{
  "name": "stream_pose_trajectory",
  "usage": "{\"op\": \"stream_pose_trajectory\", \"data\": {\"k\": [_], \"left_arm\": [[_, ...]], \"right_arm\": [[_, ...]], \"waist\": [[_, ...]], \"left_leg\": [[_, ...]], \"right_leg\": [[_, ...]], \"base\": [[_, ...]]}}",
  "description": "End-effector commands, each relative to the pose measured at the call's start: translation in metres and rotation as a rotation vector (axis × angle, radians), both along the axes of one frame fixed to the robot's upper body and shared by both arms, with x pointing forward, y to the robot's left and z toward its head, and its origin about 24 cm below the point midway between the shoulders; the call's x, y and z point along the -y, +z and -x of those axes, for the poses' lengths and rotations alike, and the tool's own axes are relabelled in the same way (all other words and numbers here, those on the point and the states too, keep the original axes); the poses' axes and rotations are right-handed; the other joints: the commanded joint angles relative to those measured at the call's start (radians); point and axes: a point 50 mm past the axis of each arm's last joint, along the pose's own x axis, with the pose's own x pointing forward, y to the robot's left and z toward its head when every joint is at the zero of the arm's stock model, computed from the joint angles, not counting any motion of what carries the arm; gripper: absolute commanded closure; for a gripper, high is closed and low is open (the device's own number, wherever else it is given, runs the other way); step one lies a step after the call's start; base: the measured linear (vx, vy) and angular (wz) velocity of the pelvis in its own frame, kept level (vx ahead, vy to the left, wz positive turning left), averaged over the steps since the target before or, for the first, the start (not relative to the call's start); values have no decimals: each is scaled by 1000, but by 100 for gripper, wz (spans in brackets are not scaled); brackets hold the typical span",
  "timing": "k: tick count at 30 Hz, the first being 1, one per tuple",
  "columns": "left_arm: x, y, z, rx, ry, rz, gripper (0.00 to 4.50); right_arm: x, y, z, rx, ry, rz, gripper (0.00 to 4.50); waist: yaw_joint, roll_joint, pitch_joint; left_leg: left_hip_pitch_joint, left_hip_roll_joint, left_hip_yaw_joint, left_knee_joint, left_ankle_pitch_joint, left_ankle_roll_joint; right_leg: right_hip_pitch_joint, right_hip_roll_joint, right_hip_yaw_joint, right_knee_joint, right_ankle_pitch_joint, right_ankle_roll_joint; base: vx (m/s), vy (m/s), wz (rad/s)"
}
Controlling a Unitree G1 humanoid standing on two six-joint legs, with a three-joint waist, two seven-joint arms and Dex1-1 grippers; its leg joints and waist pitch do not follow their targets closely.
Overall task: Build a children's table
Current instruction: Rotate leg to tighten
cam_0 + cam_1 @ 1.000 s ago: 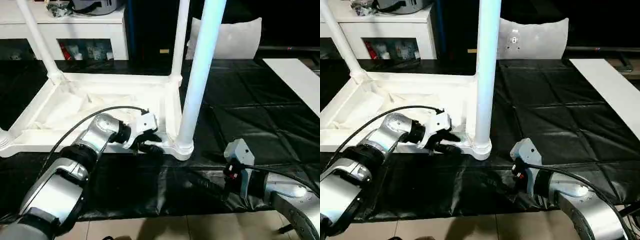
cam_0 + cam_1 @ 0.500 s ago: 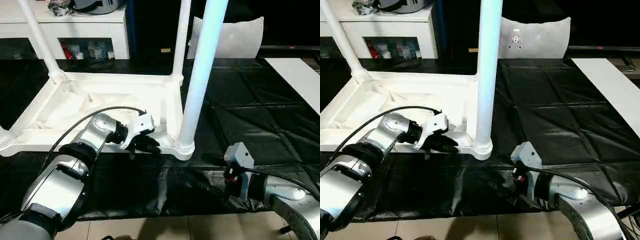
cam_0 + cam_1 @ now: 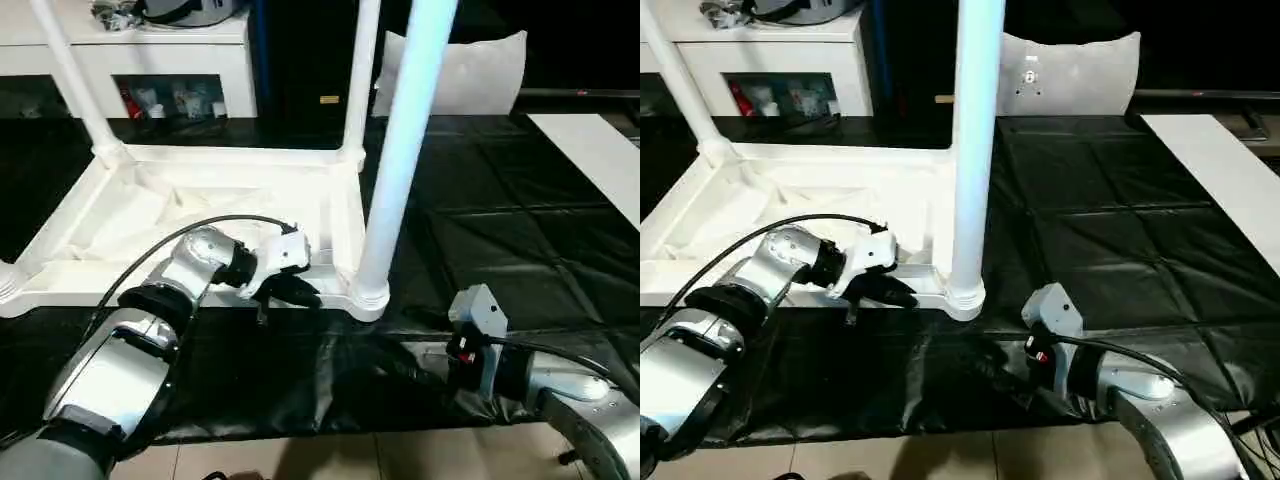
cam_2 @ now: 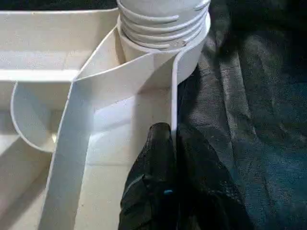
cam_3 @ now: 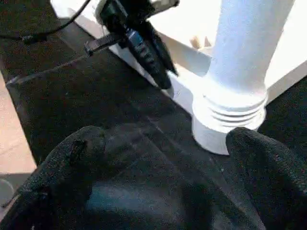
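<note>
Left gripper: our left gripper (image 4: pixel 171 139) has pressed its black fingers together since a second ago, when they stood apart; now they pinch the thin white rim of the table top (image 3: pixel 200 215) between them, one finger inside the frame, one outside.
Left grip place: on the near long edge of the top, just at 9 o'clock of the near right corner socket (image 3: pixel 367 296).
Right gripper: our right gripper (image 5: pixel 158 158) is spread wide, as it was before; its two fuzzy black fingers (image 5: pixel 268 163) stand apart over the mat, to the right of the socket's base, near it but not touching.
Change in the table: top and legs lie as they did a second ago.
Children's table: it lies upside down on the mat, ribbed underside up, at 11 o'clock of our arms.
Near leg: a long smooth white tube (image 3: pixel 405 140) stands upright in the near right socket, its foot ringed with threaded ridges.
Other legs: two more tubes rise from the far sockets, one at far left (image 3: pixel 70 75), one at far right (image 3: pixel 358 75).
Mat: black, quilted and creased (image 3: pixel 500 220), with a dull sheen.
Cabinet: a white shelved cabinet (image 3: pixel 130 60) stands at 11 o'clock, beyond the table.
Cable: a black cable (image 3: pixel 190 235) arcs over our silver left forearm.
</note>
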Motion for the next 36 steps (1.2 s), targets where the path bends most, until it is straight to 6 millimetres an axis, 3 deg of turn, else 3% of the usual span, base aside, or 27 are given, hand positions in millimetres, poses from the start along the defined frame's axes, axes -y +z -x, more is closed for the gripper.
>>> {"op": "stream_pose_trajectory", "data": {"k": [1,6,9,11,17,19,23,29,30,36], "left_arm": [[-13,1,4,-62,27,26,442],[-20,7,18,-70,31,66,442],[-21,1,30,-18,40,42,442],[-18,1,33,-26,46,68,442],[-9,1,31,43,90,125,442],[-9,1,30,55,92,130,405],[-9,-1,32,63,88,121,372],[-11,-3,32,30,92,122,372],[-11,-4,32,22,88,118,398],[-11,-6,32,15,73,106,436]], "right_arm": [[3,9,-4,40,12,-14,0],[-5,19,-2,48,85,-14,0],[-11,20,-4,56,95,4,0],[-13,19,-3,52,108,7,0],[-15,22,-3,55,104,9,0],[-14,23,-4,57,104,16,0],[-12,24,-4,59,100,22,0],[-10,24,-4,59,87,26,0],[-10,24,-5,60,84,27,0],[-11,24,-7,63,81,27,0]], "waist": [[7,-8,-43],[1,-2,-51],[-2,-5,-53],[2,-5,-52],[6,-5,-48],[7,-2,-48],[8,-2,-49],[17,0,-50],[18,1,-50],[19,-1,-52]], "left_leg": [[3,89,-29,-85,-128,59],[1,89,-26,-76,-43,105],[-5,86,-25,-71,-9,127],[-1,85,-22,-69,-9,132],[0,86,-22,-73,-55,101],[-1,85,-22,-73,-53,97],[0,83,-21,-71,-61,90],[2,83,-20,-72,-73,73],[2,83,-20,-72,-74,71],[0,83,-21,-71,-55,76]], "right_leg": [[38,-109,48,-69,52,-305],[39,-106,45,-53,225,-321],[38,-102,42,-49,257,-313],[33,-100,41,-51,241,-314],[31,-99,42,-58,146,-303],[32,-99,43,-57,151,-297],[31,-99,44,-59,149,-289],[30,-97,44,-58,145,-287],[30,-97,44,-58,146,-287],[32,-98,42,-55,169,-285]], "base": [[0,0,0],[0,0,0],[0,0,0],[0,0,0],[0,0,0],[0,0,0],[0,0,0],[0,0,0],[0,0,0],[0,0,0]]}}
